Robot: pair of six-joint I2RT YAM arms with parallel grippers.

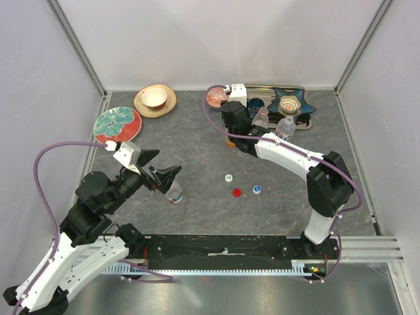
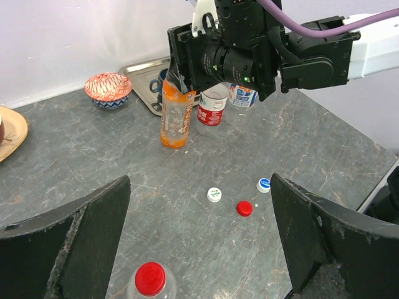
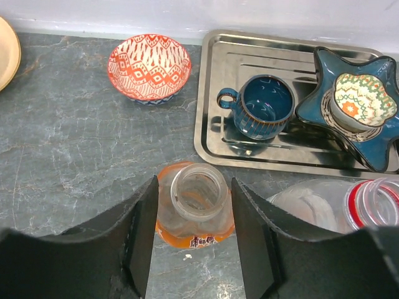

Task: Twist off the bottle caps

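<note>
The left gripper (image 2: 199, 182) hung nearest the arm bases with its jaws spread wide and nothing between them. Just below and in front of it, the red-capped bottle (image 2: 149, 280) stood upright on the grey table (image 2: 93, 156), its cap still on. Farther out, three loose caps lay close together on the table: a white cap (image 2: 214, 194), a red cap (image 2: 244, 208) and a blue cap (image 2: 264, 184). Beyond them stood the orange bottle (image 2: 173, 118), upright and capless. The right gripper (image 3: 194, 184) straddled its neck with the jaws parted, and a sliver of bottle showed between each finger and the open mouth. Just beside it on the right stood the red-label bottle (image 2: 211, 109) and the blue-label bottle (image 2: 240, 96), close together, and the former's mouth was open. Behind these, against the back wall, a steel tray (image 3: 218, 93) carried a blue mug (image 3: 262, 106) and a star dish (image 3: 377, 152). A patterned bowl (image 3: 149, 67) sat on the table just left of the tray.
</note>
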